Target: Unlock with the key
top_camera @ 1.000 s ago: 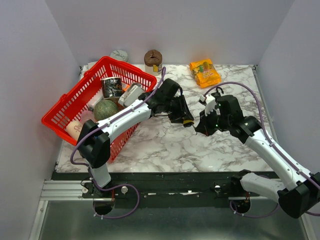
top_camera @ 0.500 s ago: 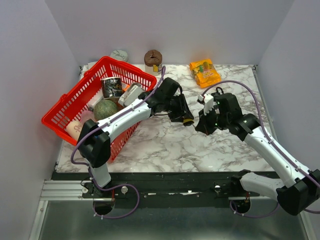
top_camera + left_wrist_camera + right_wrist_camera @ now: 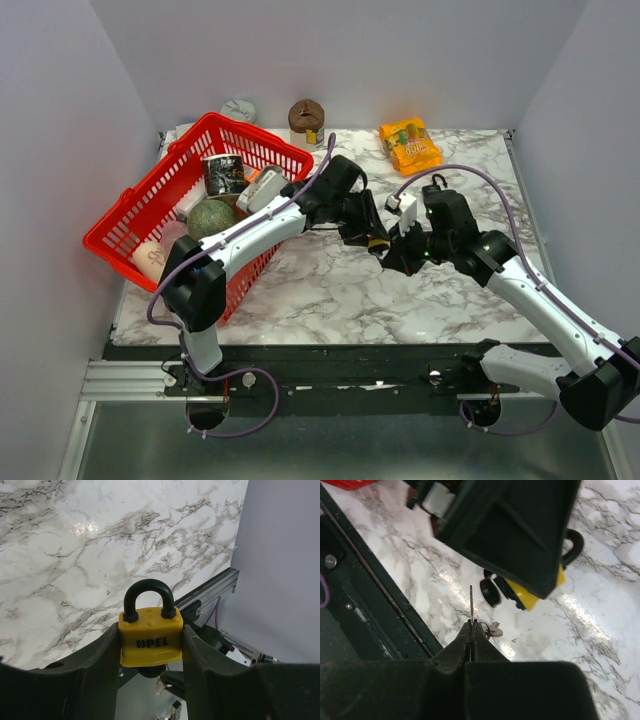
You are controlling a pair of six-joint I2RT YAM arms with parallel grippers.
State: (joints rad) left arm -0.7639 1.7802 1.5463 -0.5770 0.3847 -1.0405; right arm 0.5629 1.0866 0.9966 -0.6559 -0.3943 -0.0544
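Observation:
My left gripper (image 3: 151, 647) is shut on a yellow padlock (image 3: 150, 636) with a black shackle, held above the marble table. The padlock shows in the top view (image 3: 376, 241) and the right wrist view (image 3: 535, 591), its black keyhole end (image 3: 490, 591) facing the key. My right gripper (image 3: 472, 626) is shut on a thin silver key (image 3: 471, 602) that points up edge-on, with a key ring and second key (image 3: 492, 628) hanging beside the fingers. The key tip is just left of the keyhole end, a short gap away. In the top view my right gripper (image 3: 392, 252) is right beside the padlock.
A red basket (image 3: 130, 215) holding several items sits tilted at the left. An orange snack packet (image 3: 409, 143) and a brown doughnut-shaped object (image 3: 306, 115) lie at the back. The table's dark front rail (image 3: 365, 580) runs along the front edge, off to the side of the key.
My right gripper has moved left with the key, closing the gap to the padlock. The left arm has held nearly still.

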